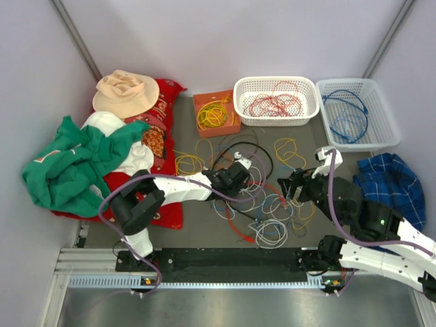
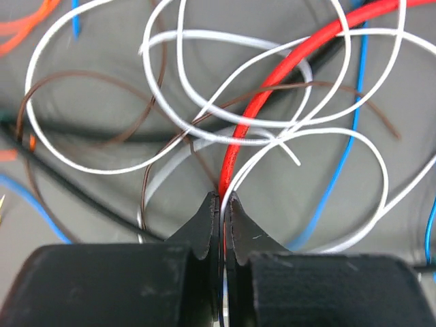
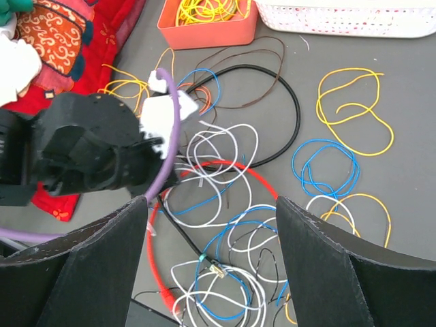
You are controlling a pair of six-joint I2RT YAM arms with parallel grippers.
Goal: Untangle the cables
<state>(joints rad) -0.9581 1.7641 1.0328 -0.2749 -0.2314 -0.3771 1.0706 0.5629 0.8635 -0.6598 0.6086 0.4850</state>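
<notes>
The cables (image 1: pixel 262 204) lie in a loose tangle of white, blue, red, black and yellow wires mid-table. My left gripper (image 1: pixel 245 182) is down in the tangle's left part. In the left wrist view my left gripper (image 2: pixel 223 199) is shut on a red cable (image 2: pixel 235 146), with a thin white cable pinched beside it. My right gripper (image 1: pixel 294 185) hovers over the tangle's right side. Its wide-open jaws hold nothing, and my right gripper (image 3: pixel 211 201) looks down on the red loop (image 3: pixel 231 165), a black cable (image 3: pixel 296 116) and white and blue coils.
At the back stand an orange box (image 1: pixel 216 112) holding yellow cables, a white basket (image 1: pixel 276 101) with red ones and a second basket (image 1: pixel 354 112) with blue ones. Green clothing (image 1: pixel 68 167), a hat and red cloth are piled left. A blue plaid cloth (image 1: pixel 392 177) lies right.
</notes>
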